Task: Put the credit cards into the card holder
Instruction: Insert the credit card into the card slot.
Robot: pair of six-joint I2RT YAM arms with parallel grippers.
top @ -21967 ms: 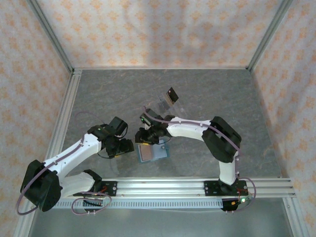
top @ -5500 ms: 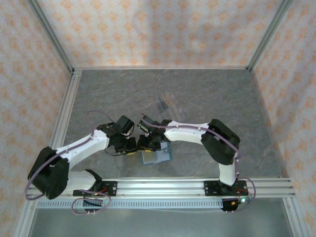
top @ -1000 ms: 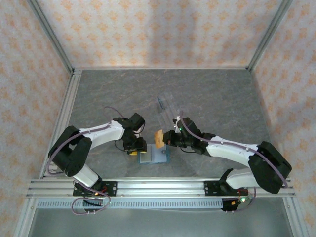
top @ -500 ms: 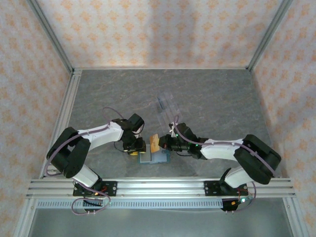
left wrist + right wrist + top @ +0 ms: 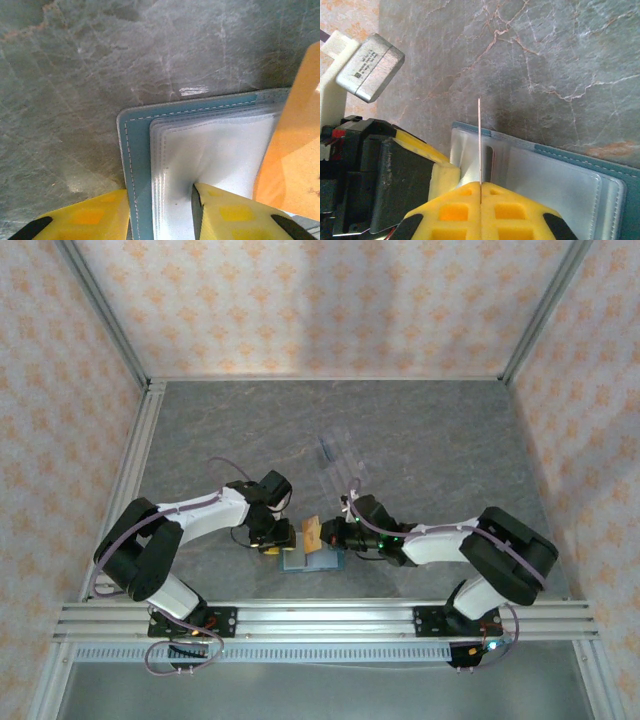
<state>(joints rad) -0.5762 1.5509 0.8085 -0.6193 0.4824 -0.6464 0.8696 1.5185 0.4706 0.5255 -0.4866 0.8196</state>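
Close to the near edge of the table (image 5: 450, 440), a little left of its middle, the card holder (image 5: 322, 561) lies opened flat, its teal cover down and its pale clear sleeves facing up. Both arms reach in over it from either side.

The left gripper (image 5: 272, 540) stands at the holder's left edge with its jaws part open. In the left wrist view the left gripper (image 5: 160, 220) straddles that edge. One of its yellow fingers (image 5: 232, 215) bears on the pale sleeve of the card holder (image 5: 137, 165), where a crease shows. The other finger is down on the bare stone-patterned surface just outside the stitched teal border. It pinches nothing.

The right gripper (image 5: 321, 534) is closed on the red-orange card (image 5: 312, 532), which it holds on edge over the left part of the holder. The right wrist view shows the card (image 5: 479, 135) edge-on as a thin upright line pinched between the yellow pads of the right gripper (image 5: 480, 192). The sleeves of the card holder (image 5: 555, 185) lie right beneath it. Whether the card's far edge has entered a sleeve I cannot tell. In the left wrist view the card (image 5: 295, 150) stands over the holder's sleeves.

A clear plastic rack (image 5: 335, 452) stands well apart from them, towards the middle of the table.
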